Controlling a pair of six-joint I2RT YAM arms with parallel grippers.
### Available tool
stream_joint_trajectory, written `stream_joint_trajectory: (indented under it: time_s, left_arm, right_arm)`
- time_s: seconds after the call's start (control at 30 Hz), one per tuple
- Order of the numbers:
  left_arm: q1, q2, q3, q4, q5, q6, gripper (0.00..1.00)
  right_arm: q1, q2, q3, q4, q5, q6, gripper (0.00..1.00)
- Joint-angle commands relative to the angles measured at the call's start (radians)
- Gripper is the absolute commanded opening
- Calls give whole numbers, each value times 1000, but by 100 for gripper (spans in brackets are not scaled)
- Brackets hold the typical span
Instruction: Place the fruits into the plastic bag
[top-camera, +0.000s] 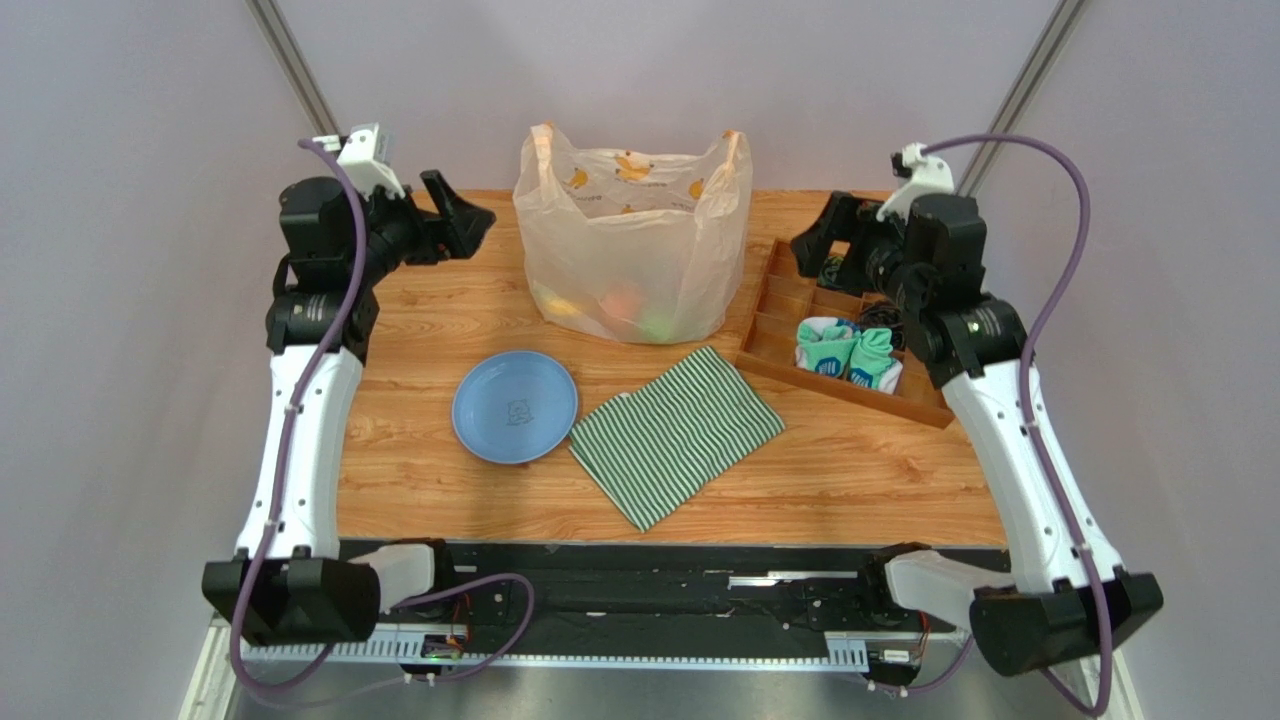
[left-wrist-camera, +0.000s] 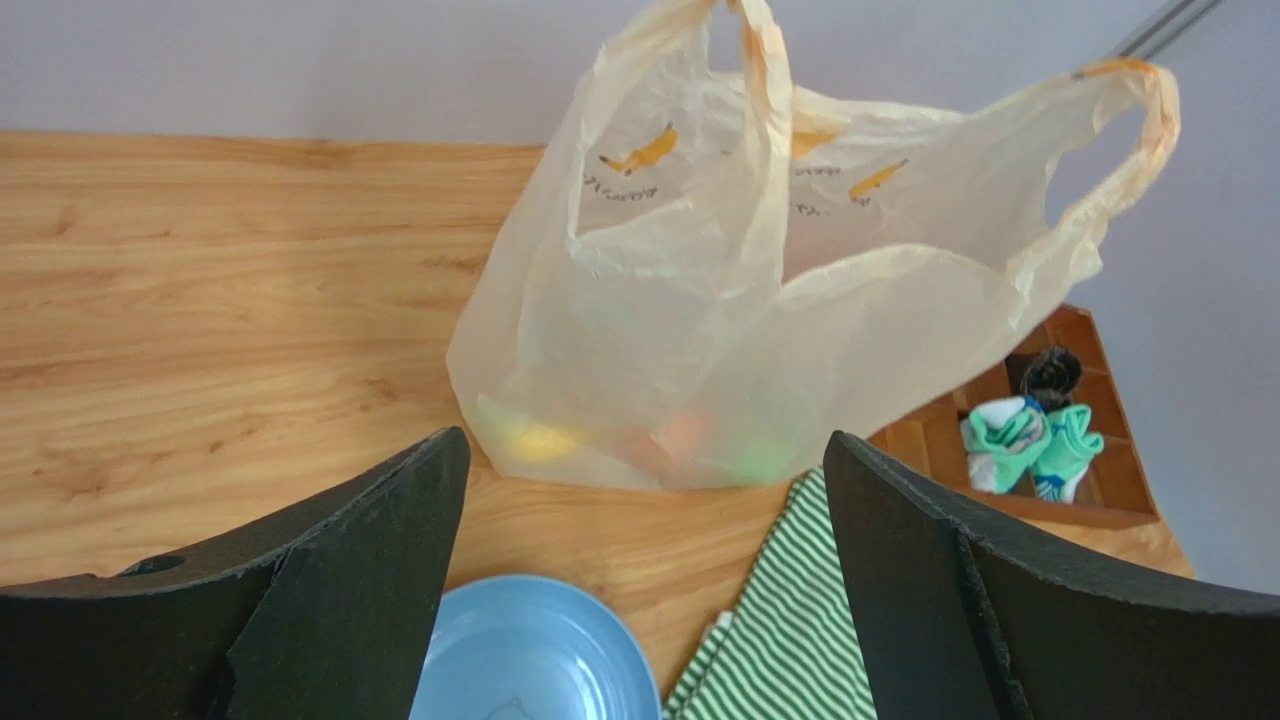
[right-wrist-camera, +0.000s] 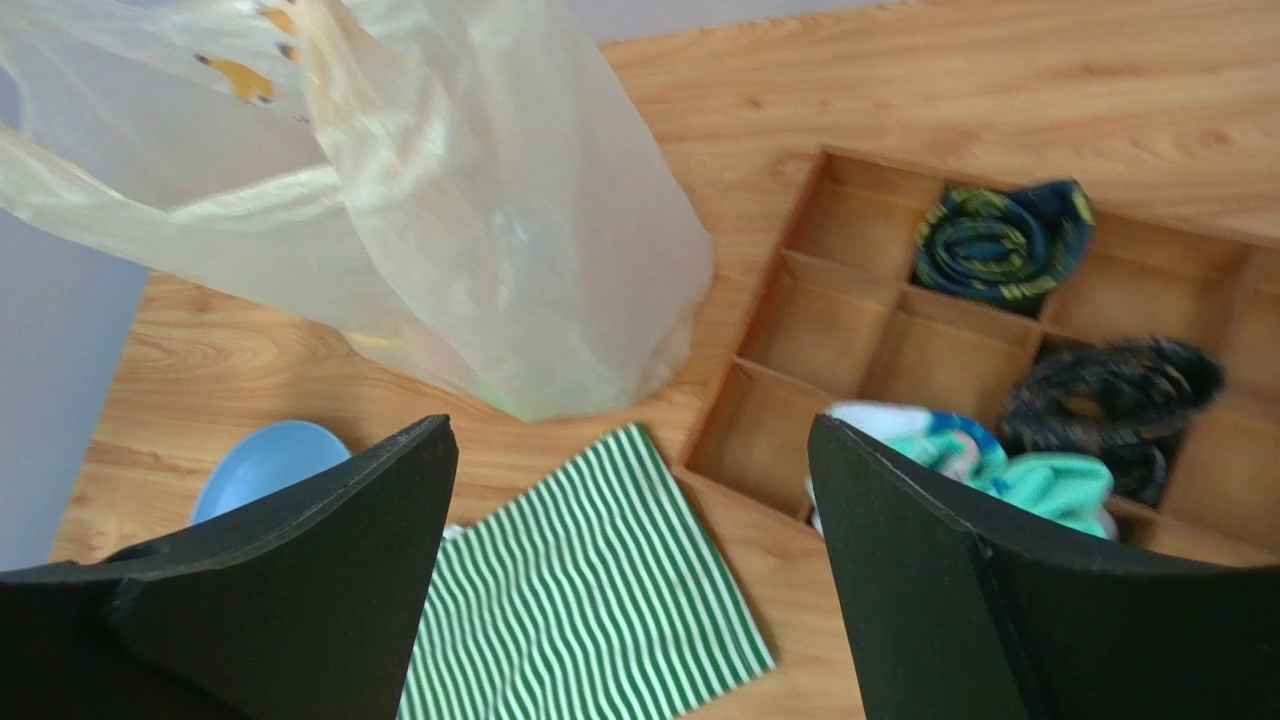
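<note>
We take the plastic bag (top-camera: 631, 248) as our landmark: it stands upright toward the far edge of the bench (top-camera: 421, 345), mouth and both handle loops pointing up. Right of the bag lies the wooden divider tray (top-camera: 769, 333) with rolled socks (top-camera: 846, 351). Just in front of the bag lie the green-striped cloth (top-camera: 676, 432) and, to its left, the blue plate (top-camera: 514, 405). The left tool (left-wrist-camera: 643, 450) hangs left of the bag and the right tool (right-wrist-camera: 631, 435) right of it. Both are spread wide, hold nothing and stand clear of the film, about equally near. The fruits (left-wrist-camera: 541, 440) show as yellow, orange and green blurs through the bag's bottom, and we see none outside it. We judge the loading finished, so any next move only has to keep both tools off the bag's upright sides.
</note>
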Motion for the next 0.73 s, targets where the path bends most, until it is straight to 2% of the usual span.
stream_joint_trajectory:
  time_s: [0.0,0.23,0.37,0.5,0.7]
  left_arm:
    - [0,-146,-70,-75,31,117,97]
    - [0,-387,-318,-31,-21,157,98]
    - [0,-474,-381,0,-85,165,98]
    - [0,-502,-406,4,-128,182,98]
    - [0,-501,-435,23,-110,159,99]
  right_arm:
    - [-5,-162,-144,-9,151,-16,91]
    - [-5,-335,-362,-5,191,1,91]
    - [-5,-383,-418,1,196,12,91]
    - [-5,-402,-441,3,200,15,91]
    - [-5,-403,-445,4,210,17,91]
